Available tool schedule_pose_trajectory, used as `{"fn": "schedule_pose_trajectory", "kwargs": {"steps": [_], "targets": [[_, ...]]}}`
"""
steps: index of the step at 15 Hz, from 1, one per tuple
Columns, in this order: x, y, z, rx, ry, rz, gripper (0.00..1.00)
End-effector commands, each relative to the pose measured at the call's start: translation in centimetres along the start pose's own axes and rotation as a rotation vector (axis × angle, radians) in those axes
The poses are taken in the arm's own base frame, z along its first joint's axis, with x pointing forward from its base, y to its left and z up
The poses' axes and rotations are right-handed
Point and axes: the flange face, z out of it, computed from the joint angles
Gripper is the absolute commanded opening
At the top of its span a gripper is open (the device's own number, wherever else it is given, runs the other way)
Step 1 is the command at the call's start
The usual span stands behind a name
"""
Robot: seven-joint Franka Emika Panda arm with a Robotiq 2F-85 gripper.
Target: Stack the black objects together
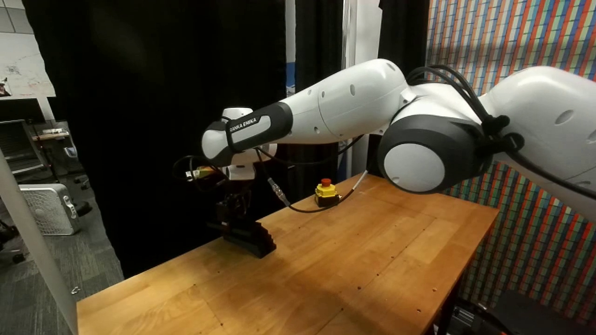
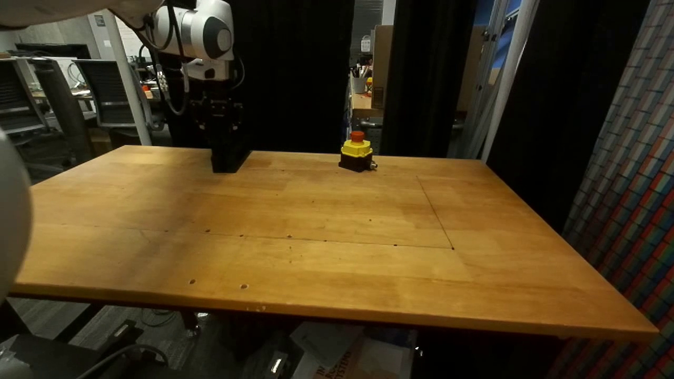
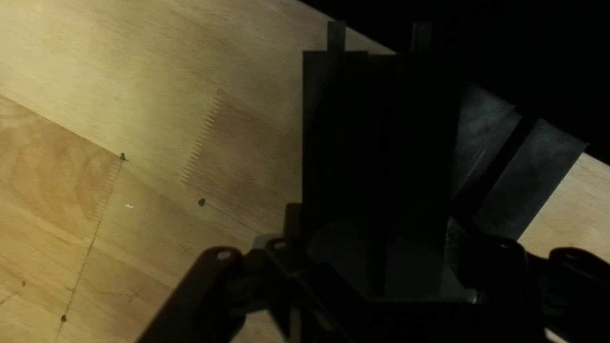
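Several black bars (image 1: 257,242) sit well apart from the emergency-stop button (image 1: 326,191) near one edge of the surface (image 1: 349,260), open room between; the pincer (image 3: 383,243) clenches at least one, their count lost in darkness.

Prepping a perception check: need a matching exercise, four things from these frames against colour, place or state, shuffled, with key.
Things:
1. black bars
2. stop button's cap
3. box fan
4. tabletop

Colour, place or state:
A. red
B. wood brown
C. piled, stepped at one end
D. standing on the floor

Pairs: 1-C, 2-A, 3-D, 4-B
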Motion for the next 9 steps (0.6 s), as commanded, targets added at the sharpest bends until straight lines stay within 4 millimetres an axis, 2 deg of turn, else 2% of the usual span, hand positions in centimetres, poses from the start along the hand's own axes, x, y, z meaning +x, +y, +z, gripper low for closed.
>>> {"fn": "schedule_pose_trajectory", "kwargs": {"steps": [1, 4, 9], "targets": [[0.33, 0.45, -0.97, 0.006, 0.0, 0.082, 0.46], [0.56, 1.14, -1.02, 0.004, 0.003, 0.109, 0.46], [1.09, 1.14, -0.96, 0.013, 0.01, 0.136, 0.46]]}}
